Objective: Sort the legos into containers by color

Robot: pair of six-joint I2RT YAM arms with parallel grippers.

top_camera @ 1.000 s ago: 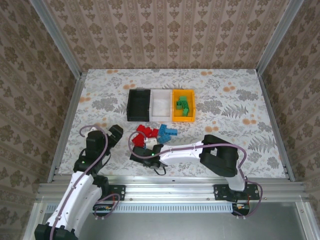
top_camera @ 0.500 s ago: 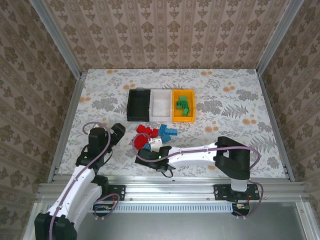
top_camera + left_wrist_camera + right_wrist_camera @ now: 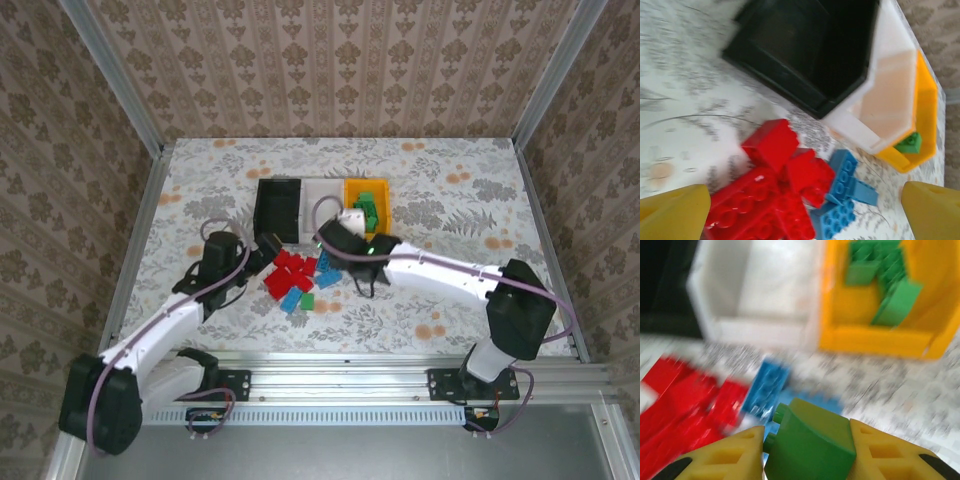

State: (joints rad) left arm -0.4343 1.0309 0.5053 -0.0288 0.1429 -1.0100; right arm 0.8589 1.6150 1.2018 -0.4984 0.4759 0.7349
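Between the yellow fingers (image 3: 725, 455) of my right gripper (image 3: 810, 452) sits a green lego (image 3: 812, 440), and the gripper is shut on it. In the top view this gripper (image 3: 347, 222) hangs just in front of the white container (image 3: 322, 200) and the orange-yellow container (image 3: 385, 215); the latter holds green legos (image 3: 885, 285). Red legos (image 3: 285, 272), blue legos (image 3: 326, 272) and one green lego (image 3: 308, 300) lie piled in front of the containers. My left gripper (image 3: 268, 250) stands open at the pile's left, its fingertips (image 3: 675, 210) wide apart above the red legos (image 3: 775, 175). The black container (image 3: 278, 208) looks empty.
The three containers stand side by side mid-table. Aluminium rails (image 3: 130, 250) edge the floral table, with wallpapered walls behind. The right arm's elbow (image 3: 515, 295) reaches over the table's near right.
My right arm has swung from the near edge up to the containers, carrying the green lego. My left gripper has moved right to the pile, which is now uncovered.
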